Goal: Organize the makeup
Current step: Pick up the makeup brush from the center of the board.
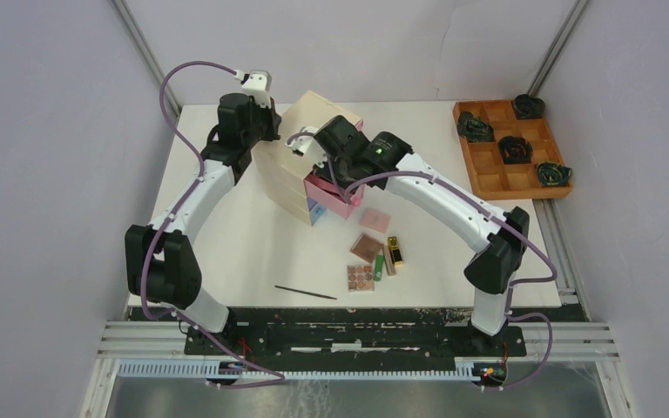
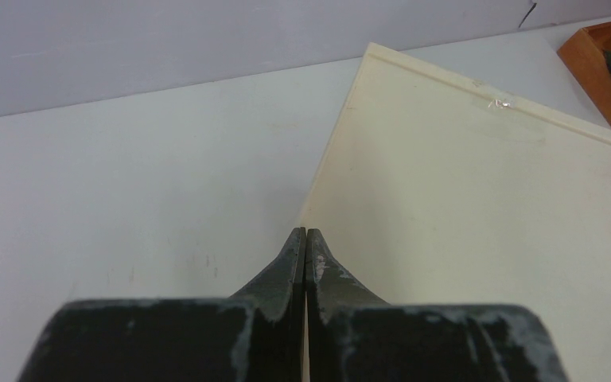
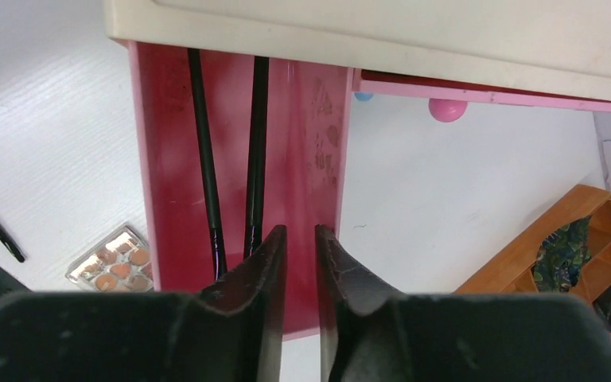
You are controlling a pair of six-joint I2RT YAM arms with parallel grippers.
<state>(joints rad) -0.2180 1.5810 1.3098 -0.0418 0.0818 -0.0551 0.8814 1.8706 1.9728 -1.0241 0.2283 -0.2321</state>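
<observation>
Chest point(image 1: 289, 170) cream, open drawer point(image 3: 306, 151) pink, two sticks point(image 3: 205, 159) inside black. Near chest: palettes point(image 1: 361, 277) brown-toned, green tube point(image 1: 378, 268), gold tube point(image 1: 395, 252), loose stick point(image 1: 305, 292) black. Tray point(image 1: 496, 181) orange-brown.

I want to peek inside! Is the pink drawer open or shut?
Open: the pink drawer sticks out from the chest, two thin black sticks lying inside.

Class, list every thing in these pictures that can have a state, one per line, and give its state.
Pink plastic drawer of the pale wooden chest: pulled out.
Two thin black sticks: lying lengthwise inside that drawer.
Third thin black stick: loose on the white table.
Left gripper: shut, empty, at the chest's edge.
Right gripper: slightly open, empty, over the drawer.
</observation>
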